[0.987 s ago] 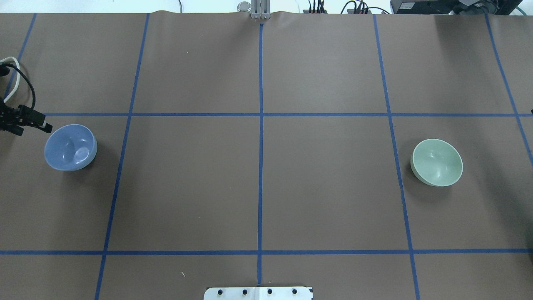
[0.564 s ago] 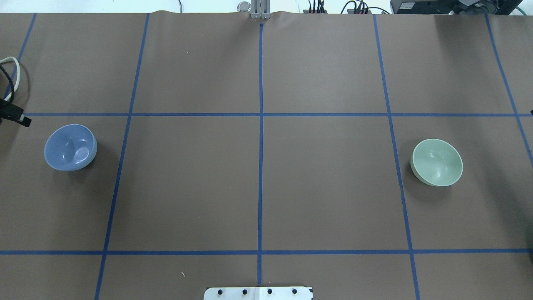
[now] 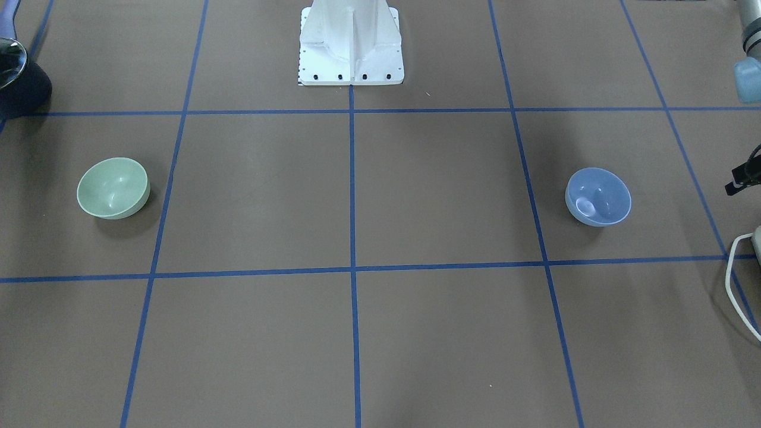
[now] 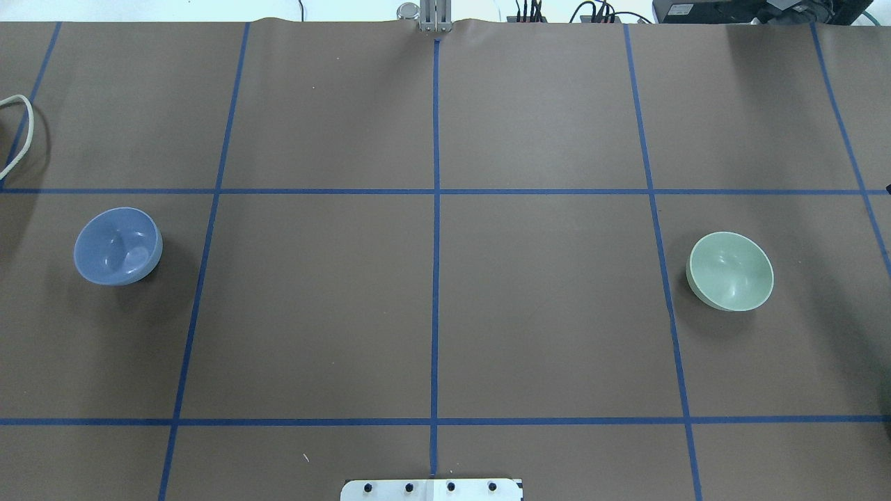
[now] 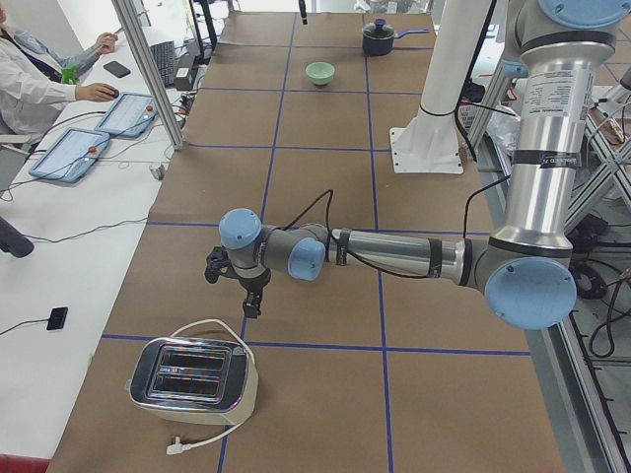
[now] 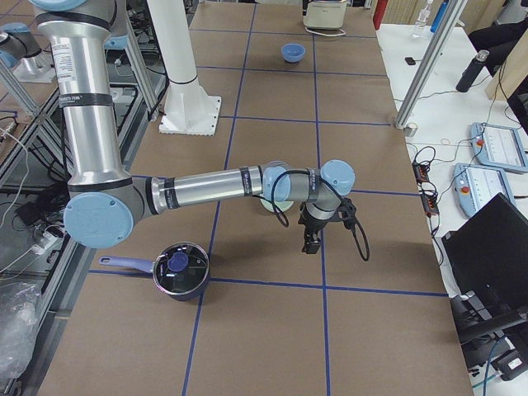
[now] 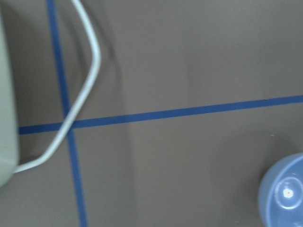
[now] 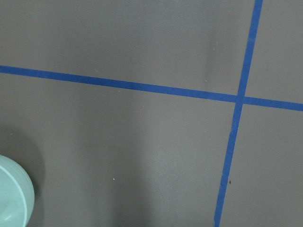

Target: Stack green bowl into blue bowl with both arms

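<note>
We look down on a brown worktop (image 4: 543,306) marked into squares by blue tape, with two small bowls sitting upright on it, well apart. The blue bowl (image 4: 117,245) is at the far left, on the side of the robot's left arm. The green bowl (image 4: 729,271) is at the far right, on the side of its right arm. We judge that this layout is why both arms are needed: each bowl lies nearest its own arm, and the green one must cross the width of the worktop to reach the blue one. Neither bowl has been lifted. The left gripper (image 5: 242,291) hangs well above the worktop between the blue bowl and a toaster (image 5: 192,379). Its wrist camera catches only that bowl's edge, at the lower right corner. The right gripper (image 6: 315,239) hangs just beside the green bowl, near a dark pot (image 6: 180,271). Neither gripper holds a bowl, and we cannot tell whether their fingers are apart or together. A second ago the left gripper was just beside the blue bowl's left rim in the overhead view. It has since drawn back out of that view, where only a loop of white cord (image 4: 21,132) shows. Both bowls have stayed where they were.
</note>
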